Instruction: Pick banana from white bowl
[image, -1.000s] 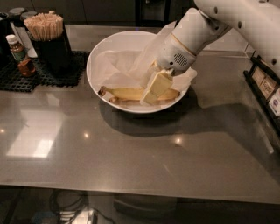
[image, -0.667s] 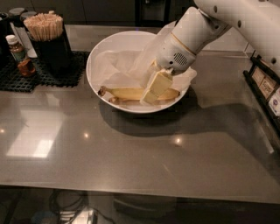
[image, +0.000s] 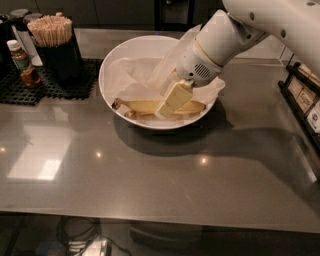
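The white bowl (image: 108, 66), lined with crumpled white paper, stands at the back middle of the grey counter. The yellow banana (image: 141, 106) lies along the bowl's near side, its dark brown stem end pointing left. My gripper (image: 168, 106) reaches down into the bowl from the upper right on the white arm (image: 220, 40). Its cream-coloured tip sits right over the middle of the banana and hides that part. Whether it touches the banana does not show.
A black holder full of wooden sticks (image: 50, 31) and a small sauce bottle (image: 22, 63) stand on a black mat (image: 55, 86) at the back left. A dark rack with packets (image: 303, 95) lines the right edge. Bare counter (image: 150, 175) stretches in front of the bowl.
The gripper tip has shifted slightly left over the banana and looks narrower, as if turned. More of the banana's right part shows now. The bowl has not moved.
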